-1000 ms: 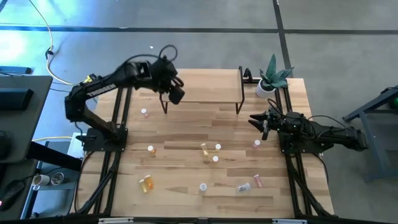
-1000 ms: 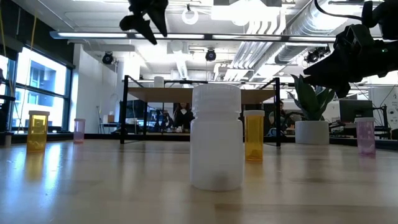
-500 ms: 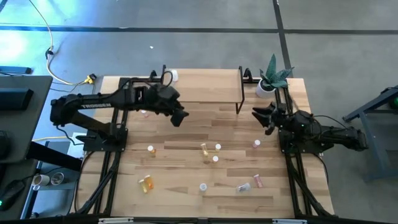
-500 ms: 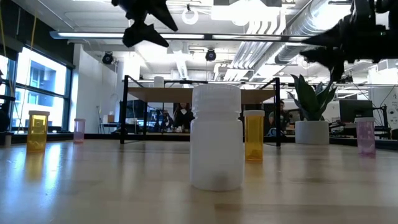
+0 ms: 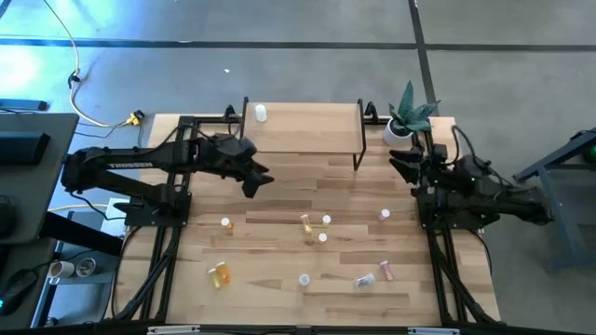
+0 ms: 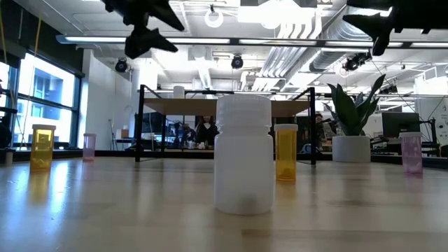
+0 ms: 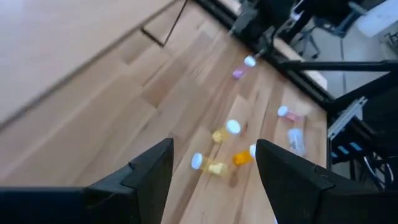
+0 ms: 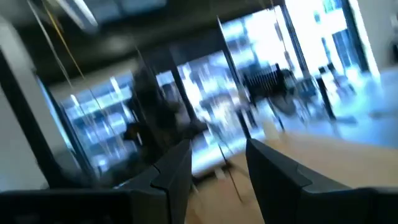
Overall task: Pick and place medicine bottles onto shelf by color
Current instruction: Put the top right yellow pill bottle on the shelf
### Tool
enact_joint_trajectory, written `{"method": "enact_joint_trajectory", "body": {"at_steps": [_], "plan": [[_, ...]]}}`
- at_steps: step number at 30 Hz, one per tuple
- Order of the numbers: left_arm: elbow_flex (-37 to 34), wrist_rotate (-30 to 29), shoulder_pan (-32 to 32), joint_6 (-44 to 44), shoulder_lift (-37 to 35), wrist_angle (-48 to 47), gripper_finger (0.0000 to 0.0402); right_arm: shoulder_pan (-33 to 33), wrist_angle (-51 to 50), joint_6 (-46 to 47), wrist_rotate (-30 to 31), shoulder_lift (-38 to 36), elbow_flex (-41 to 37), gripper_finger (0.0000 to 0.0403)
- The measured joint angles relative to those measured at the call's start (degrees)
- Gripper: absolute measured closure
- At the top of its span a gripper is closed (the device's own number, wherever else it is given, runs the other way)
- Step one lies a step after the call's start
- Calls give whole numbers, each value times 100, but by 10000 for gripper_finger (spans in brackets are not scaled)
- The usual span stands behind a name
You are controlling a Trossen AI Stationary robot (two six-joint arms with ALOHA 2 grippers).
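R wrist view blurred; right gripper (image 5: 399, 164) prob open, shelf (image 5: 307, 130) edge-on low

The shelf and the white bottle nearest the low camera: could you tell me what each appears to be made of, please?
The shelf: a light wood top with a matte, visible grain, on thin black legs, probably metal. The white bottle: likely plastic, since its body is milky and translucent with a soft sheen under a ribbed white cap.

Grey floor (image 5: 298, 56), big windows (image 6: 42, 98) w/ exposed ceiling ducts (image 6: 308, 28).
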Motion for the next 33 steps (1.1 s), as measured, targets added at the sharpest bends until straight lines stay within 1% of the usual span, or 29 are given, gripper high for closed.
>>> {"method": "enact_joint_trajectory", "body": {"at_steps": [3,9,14,16,19,22,25,29,33], "plan": [[-2,128,100,161,-222,9,186,0,-980,86,-36,406,623,258],[-4,209,122,464,-561,-30,186,0,-2484,124,-323,1411,1835,258],[-6,226,122,476,-634,-28,186,0,-3642,2,-462,2311,2782,257],[-6,268,122,478,-633,-39,186,0,-4108,-19,-463,2672,3164,252],[-6,572,126,536,-630,-36,186,0,-4710,-88,-462,3190,3654,234],[-6,820,125,624,-628,-38,185,0,-4953,-207,-462,3638,4042,211],[-6,938,122,624,-628,-36,185,0,-4978,-279,-510,4018,4256,196],[-6,1102,126,628,-628,4,185,0,-4870,-362,-660,4413,4184,195],[-6,1137,124,729,-628,33,185,47,-4593,-309,-1149,4839,4026,194]]}}
